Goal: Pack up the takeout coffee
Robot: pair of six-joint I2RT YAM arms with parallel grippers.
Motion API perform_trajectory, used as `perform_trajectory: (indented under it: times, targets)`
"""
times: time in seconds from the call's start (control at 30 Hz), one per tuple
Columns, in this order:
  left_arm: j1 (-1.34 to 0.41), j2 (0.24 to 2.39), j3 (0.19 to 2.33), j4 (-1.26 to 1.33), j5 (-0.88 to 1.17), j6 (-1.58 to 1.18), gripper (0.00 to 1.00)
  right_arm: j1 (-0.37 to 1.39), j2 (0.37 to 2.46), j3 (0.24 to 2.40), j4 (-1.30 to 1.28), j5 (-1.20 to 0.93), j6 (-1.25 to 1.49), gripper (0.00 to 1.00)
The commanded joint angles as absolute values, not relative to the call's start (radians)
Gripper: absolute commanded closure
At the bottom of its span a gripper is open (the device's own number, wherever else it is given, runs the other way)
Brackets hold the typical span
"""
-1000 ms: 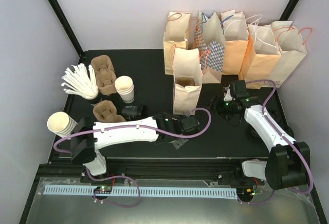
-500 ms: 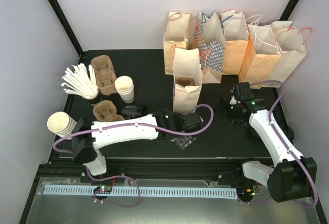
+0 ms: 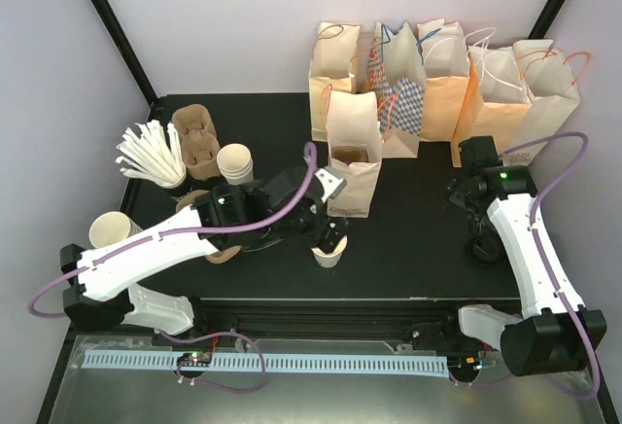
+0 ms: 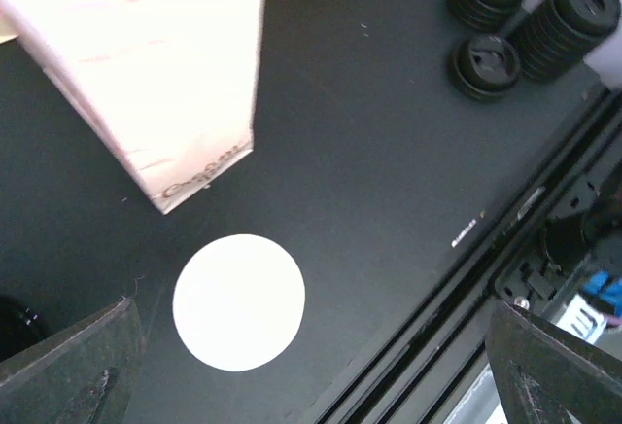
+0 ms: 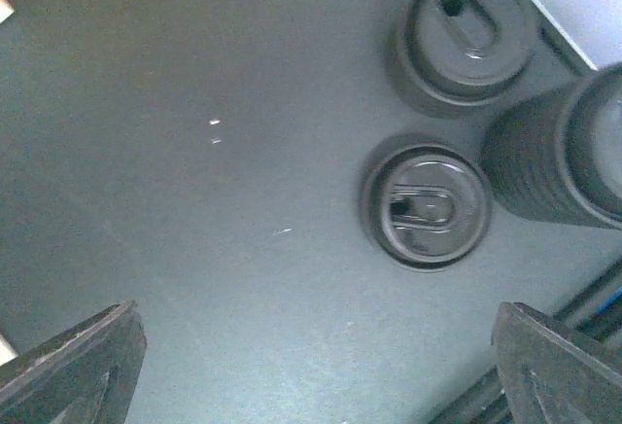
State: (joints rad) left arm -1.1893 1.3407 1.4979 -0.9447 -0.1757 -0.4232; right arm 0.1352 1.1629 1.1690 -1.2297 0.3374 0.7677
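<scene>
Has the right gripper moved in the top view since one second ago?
Yes. The right gripper has moved to the right, farther from the front paper bag, which stayed in place.

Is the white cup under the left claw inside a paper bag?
No, the white cup stands on the black table, beside the paper bag.

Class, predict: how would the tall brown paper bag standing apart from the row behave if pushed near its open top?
The tall brown paper bag looks thin-walled, so probably light and floppy. Upright and narrow, it would likely tip or slide.
</scene>
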Motion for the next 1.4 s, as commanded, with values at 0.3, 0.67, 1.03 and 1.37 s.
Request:
perform_trajectory:
  times: [0.3, 0.67, 1.03, 1.37]
  targets:
    - [-1.005, 1.2, 1.389, -0.901, -0.019, -0.511, 0.01, -0.046, 1.184, 0.955, -1.258, 0.296, 0.954, 0.01]
    - [-0.982, 1.235, 1.401, -0.903, 0.05, -0.466, 0.01, -0.271, 1.266, 0.835, -1.04, 0.129, 0.821, 0.01]
    - [-0.974, 1.248, 1.399, -0.897, 0.067, -0.448, 0.01, -0.331, 1.399, 0.839, -0.902, 0.103, 0.708, 0.01]
    - [-0.968, 1.259, 1.407, -0.904, 0.054, -0.431, 0.01, -0.354, 1.469, 0.871, -0.881, 0.102, 0.674, 0.05]
